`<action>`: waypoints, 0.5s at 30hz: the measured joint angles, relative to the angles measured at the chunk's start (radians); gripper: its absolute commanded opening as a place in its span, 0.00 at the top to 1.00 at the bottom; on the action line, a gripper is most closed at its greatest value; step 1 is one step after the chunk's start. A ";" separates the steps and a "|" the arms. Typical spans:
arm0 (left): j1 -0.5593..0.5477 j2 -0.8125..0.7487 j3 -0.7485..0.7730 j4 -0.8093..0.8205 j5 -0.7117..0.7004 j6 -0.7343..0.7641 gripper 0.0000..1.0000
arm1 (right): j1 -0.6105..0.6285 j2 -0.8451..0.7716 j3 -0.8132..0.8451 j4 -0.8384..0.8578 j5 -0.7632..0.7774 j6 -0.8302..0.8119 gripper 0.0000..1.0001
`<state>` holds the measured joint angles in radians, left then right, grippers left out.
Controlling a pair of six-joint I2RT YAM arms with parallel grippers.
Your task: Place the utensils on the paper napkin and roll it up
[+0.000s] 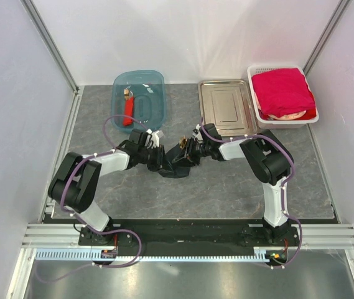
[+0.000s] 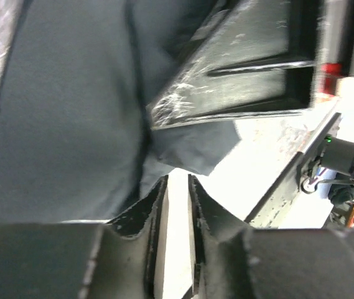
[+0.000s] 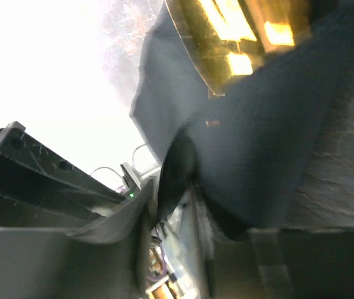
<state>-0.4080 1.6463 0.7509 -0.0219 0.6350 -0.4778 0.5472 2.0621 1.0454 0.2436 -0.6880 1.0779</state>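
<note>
My left pincer point(image 2: 177, 182) stands apart; the right pincer point(image 3: 172, 194), I can't tell. Released, the napkin point(image 2: 71, 124) could unroll and spill utensils point(image 3: 226, 37).

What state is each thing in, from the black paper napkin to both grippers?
Black paper napkin: bunched up, folded over itself.
Gold metal utensils: partly wrapped in napkin.
Left gripper: jaws slightly apart, empty.
Right gripper: napkin fold in its jaws, grip unclear.
Red cloth: folded, in white plastic basket.
</note>
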 measured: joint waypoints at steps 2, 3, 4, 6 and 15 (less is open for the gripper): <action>0.000 -0.034 -0.006 0.005 0.002 0.000 0.61 | 0.000 -0.002 0.000 0.018 -0.012 0.003 0.45; 0.000 -0.050 -0.011 0.011 0.004 -0.002 0.57 | 0.000 -0.004 0.000 0.025 -0.016 0.004 0.44; 0.000 -0.063 -0.019 0.022 0.005 -0.005 0.54 | 0.000 -0.005 0.000 0.035 -0.023 0.008 0.44; 0.000 -0.081 -0.035 0.041 0.008 -0.020 0.51 | 0.000 -0.010 0.000 0.041 -0.023 0.005 0.43; 0.039 -0.090 -0.082 0.077 -0.008 -0.079 0.45 | -0.001 -0.010 -0.003 0.045 -0.022 0.011 0.54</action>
<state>-0.3695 1.5566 0.6685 0.0547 0.6273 -0.5568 0.5465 2.0525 1.0428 0.2882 -0.7101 1.0885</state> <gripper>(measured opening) 0.539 0.517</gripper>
